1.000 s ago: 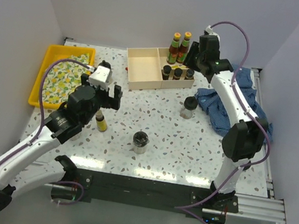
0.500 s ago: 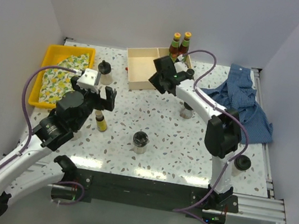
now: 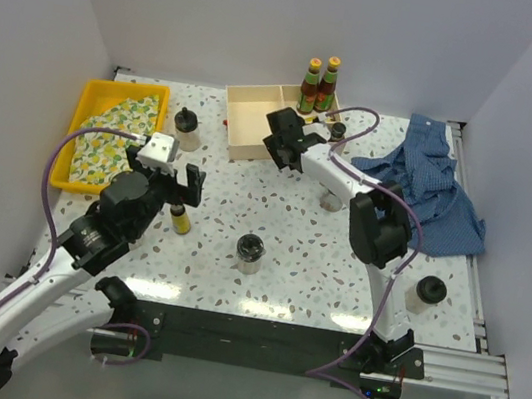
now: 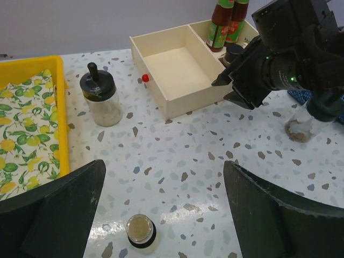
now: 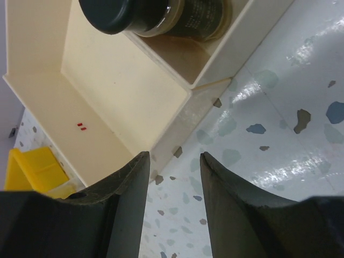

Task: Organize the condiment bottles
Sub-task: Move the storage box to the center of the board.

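Observation:
A tiny yellow bottle [image 3: 180,218] stands on the table just below my left gripper [image 3: 185,185], which is open and empty; the left wrist view shows it from above [image 4: 141,231] between my fingers [image 4: 54,207]. Black-lidded jars stand at the back left [image 3: 186,128], centre [image 3: 249,253], right [image 3: 425,294] and behind the right arm [image 3: 332,200]. Two red sauce bottles [image 3: 319,84] stand in the wooden box [image 3: 252,127]. My right gripper [image 3: 277,153] is open and empty at the box's front corner [image 5: 185,91]. Dark-capped bottles stand in its right compartment.
A yellow tray [image 3: 79,134] with a lemon-print cloth sits at the back left. A blue cloth [image 3: 431,180] lies crumpled at the back right. The right arm stretches across the middle back of the table. White walls close in three sides.
My right arm has swung left from the box's right end down to its front corner, uncovering the jar at the right. My left gripper has shifted slightly nearer.

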Motion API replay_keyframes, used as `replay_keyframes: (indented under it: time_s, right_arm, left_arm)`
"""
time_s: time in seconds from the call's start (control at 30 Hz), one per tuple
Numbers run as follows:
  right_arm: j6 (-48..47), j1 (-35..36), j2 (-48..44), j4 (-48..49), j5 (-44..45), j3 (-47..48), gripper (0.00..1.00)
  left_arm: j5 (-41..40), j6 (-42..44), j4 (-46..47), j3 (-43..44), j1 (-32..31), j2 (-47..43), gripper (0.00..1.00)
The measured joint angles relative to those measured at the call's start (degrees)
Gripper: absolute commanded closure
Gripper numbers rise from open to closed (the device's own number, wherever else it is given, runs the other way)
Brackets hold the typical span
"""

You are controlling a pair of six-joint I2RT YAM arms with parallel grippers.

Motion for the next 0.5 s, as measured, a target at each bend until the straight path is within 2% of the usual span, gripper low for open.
replay_keyframes:
  time_s: [0.4,0.5]
  right_arm:
    - [2.56,-0.07,4.09,4.85,0.42,2.71,0.52]
    - [2.97,-0.09,5.64,4.48,0.28,3.45,0.55]
  left_arm:
    - [0.02,0.02,0.04,0.00,-0.04,-0.42,0.04]
    - [0.02,0.02,0.04,0.00,-0.04,-0.33,0.04]
